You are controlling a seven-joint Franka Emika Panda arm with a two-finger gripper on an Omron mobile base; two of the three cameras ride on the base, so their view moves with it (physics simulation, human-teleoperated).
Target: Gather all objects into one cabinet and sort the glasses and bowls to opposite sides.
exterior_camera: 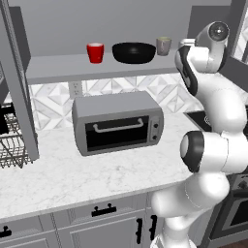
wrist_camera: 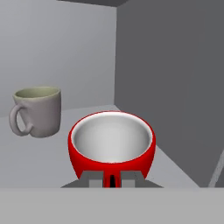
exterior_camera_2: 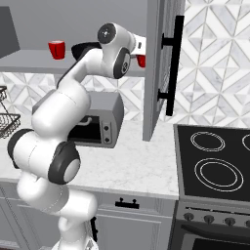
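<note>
In the hand view my gripper [wrist_camera: 112, 179] is shut on the handle of a red cup [wrist_camera: 111, 146], white inside and upright, low over the cabinet shelf [wrist_camera: 48, 164] by the right wall. I cannot tell whether it touches the shelf. The same held cup [exterior_camera_2: 141, 61] peeks out past the arm in the right base view. A grey-beige cup [wrist_camera: 38, 111] stands to its left, apart from it. On the shelf [exterior_camera: 63, 68] another red cup [exterior_camera: 95, 52] stands at the left, the black bowl [exterior_camera: 134, 52] in the middle and the grey-beige cup [exterior_camera: 163, 46] to its right.
The cabinet's right door [exterior_camera_2: 152, 73] hangs open with its black bar handle [exterior_camera_2: 171, 68] beside the arm. A grey toaster oven [exterior_camera: 118, 123] sits on the marble counter [exterior_camera: 72, 179] below the shelf. A wire dish rack [exterior_camera: 9, 145] stands left, a stove top [exterior_camera_2: 215, 161] right.
</note>
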